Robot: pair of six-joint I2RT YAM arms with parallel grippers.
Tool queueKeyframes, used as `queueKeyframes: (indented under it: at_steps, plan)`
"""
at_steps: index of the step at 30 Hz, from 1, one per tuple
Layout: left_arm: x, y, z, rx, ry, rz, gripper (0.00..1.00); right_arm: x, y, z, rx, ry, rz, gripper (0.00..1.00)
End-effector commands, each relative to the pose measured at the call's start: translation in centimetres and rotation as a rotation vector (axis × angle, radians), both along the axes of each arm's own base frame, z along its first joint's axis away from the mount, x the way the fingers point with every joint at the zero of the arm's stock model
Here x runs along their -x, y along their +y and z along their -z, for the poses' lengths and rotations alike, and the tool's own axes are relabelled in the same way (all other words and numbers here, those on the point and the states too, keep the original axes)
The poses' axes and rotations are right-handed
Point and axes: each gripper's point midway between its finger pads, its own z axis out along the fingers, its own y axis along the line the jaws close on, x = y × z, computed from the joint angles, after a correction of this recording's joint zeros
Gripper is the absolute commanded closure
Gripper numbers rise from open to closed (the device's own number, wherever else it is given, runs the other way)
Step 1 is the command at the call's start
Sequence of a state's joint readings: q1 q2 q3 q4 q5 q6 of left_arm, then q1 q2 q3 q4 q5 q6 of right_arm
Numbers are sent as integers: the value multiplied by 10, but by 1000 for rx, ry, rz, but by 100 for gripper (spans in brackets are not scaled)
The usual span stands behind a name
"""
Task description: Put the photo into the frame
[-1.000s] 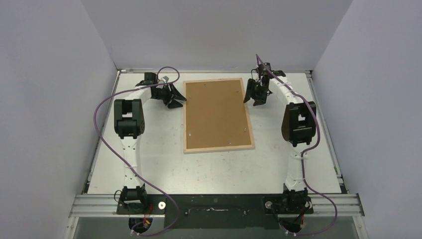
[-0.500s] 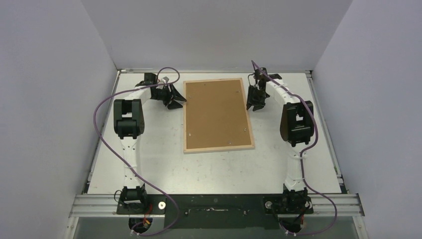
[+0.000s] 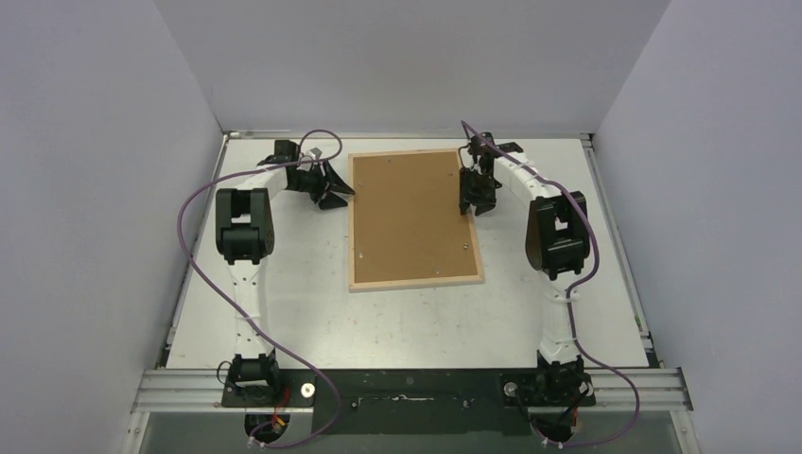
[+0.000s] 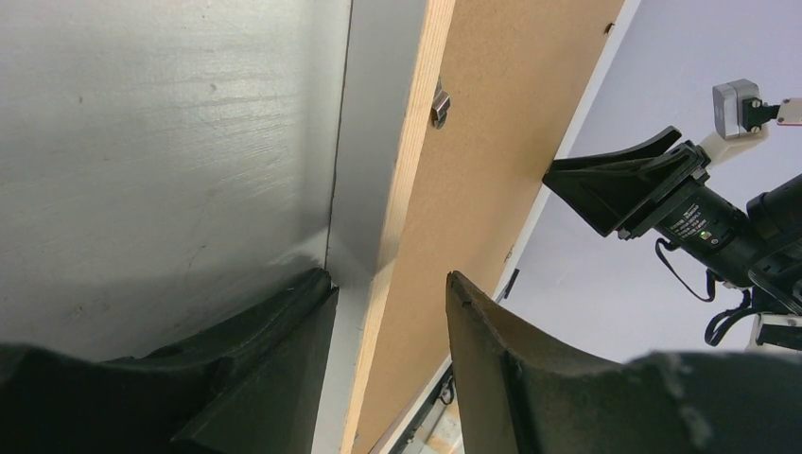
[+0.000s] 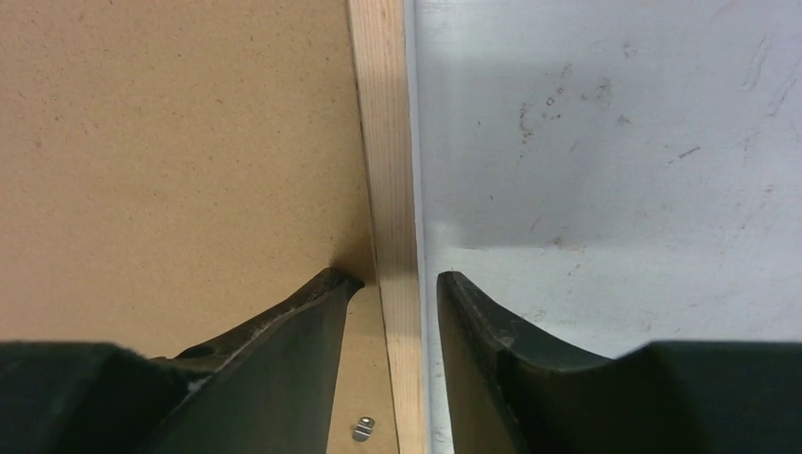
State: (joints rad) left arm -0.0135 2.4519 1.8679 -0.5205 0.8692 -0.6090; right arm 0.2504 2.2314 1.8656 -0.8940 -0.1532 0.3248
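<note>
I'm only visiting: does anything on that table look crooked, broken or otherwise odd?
Only small things. The frame lies face down with its brown backing board up. It sits a little askew to the table: its near edge slants. No photo is in view. Nothing looks spilled or broken.

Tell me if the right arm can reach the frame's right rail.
Probably yes: the right gripper straddles the frame rail, jaws open, one finger over the backing board, one over the table; nothing blocks it.
</note>
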Motion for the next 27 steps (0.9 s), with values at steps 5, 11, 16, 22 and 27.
queueKeyframes:
  at_steps: [5, 11, 16, 22, 27]
  plan:
    - [19, 7, 39, -123, 73, -3, 53, -6, -17, -7, 74, -36, 45, 52]
    - [18, 7, 33, -120, 64, 0, 53, -9, -23, -24, 49, -106, 73, 54]
    - [16, 11, 19, -115, 40, -4, 50, -2, -31, -19, 57, -92, 97, 63]
    - [16, 14, 8, -113, 23, -5, 48, 4, -32, -18, 56, -90, 75, 67]
    - [24, 16, 12, -130, 44, -5, 47, 16, -24, -1, 52, -15, 12, 67]
